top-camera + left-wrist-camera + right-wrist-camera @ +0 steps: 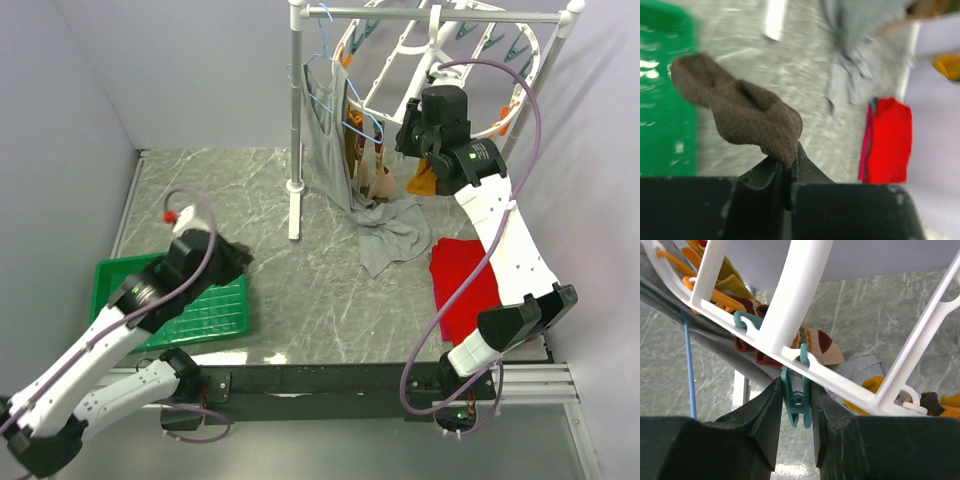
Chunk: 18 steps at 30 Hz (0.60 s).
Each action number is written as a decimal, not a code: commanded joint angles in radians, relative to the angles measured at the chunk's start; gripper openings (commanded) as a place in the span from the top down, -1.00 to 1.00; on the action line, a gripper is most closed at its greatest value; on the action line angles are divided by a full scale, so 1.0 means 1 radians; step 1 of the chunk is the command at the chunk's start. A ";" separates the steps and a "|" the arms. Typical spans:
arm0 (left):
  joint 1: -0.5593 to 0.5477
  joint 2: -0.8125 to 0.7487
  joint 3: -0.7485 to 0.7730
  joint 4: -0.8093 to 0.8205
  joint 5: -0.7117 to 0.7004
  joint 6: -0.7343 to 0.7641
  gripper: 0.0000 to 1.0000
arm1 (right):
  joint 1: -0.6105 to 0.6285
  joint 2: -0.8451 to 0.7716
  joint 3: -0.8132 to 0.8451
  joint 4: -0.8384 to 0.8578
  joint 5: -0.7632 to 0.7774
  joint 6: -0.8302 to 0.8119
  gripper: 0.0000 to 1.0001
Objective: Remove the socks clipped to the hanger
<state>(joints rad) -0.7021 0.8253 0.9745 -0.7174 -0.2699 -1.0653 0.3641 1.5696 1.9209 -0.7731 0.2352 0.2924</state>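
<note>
Black fingers of the right gripper (793,405) fill the foreground of its wrist view, reaching up under the large round white plastic peg hanger (805,285). A grey fabric tank top (330,150) hangs to the left of those fingers. At the other arm, a green plastic slatted tray (660,100) sits left of the left gripper (790,170), which is closed tight on a limp dark brown sock (740,117), already off the hanger.

So one sock looks done. Others are still clipped: a tan and dark red striped sock (822,347) just beyond the right fingers, and mustard-orange socks (872,385) to their right.

Smallest, a teal plastic clip (796,402) on the hanger's rim sits squeezed between the right fingers. It bites no sock. White spokes cross just above and behind these fingers, leaving little room to rise. Open marble-patterned tabletop (300,300) lies below.
</note>
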 commanded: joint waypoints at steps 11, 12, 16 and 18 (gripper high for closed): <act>0.102 -0.141 -0.085 -0.206 -0.193 -0.199 -0.88 | 0.013 -0.062 -0.048 0.012 -0.028 0.002 1.00; 0.102 -0.141 -0.077 -0.186 -0.186 -0.179 -0.93 | 0.013 -0.060 -0.048 0.009 -0.028 0.002 0.99; 0.102 -0.140 -0.056 -0.044 -0.079 -0.038 -0.93 | 0.012 -0.060 -0.046 0.003 -0.030 0.001 0.98; 0.102 -0.144 -0.057 0.037 0.037 0.040 -0.93 | 0.013 -0.059 -0.037 -0.011 -0.037 0.001 0.95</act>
<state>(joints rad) -0.6029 0.6895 0.8848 -0.8669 -0.3912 -1.1835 0.3668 1.5448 1.8896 -0.7513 0.2184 0.2977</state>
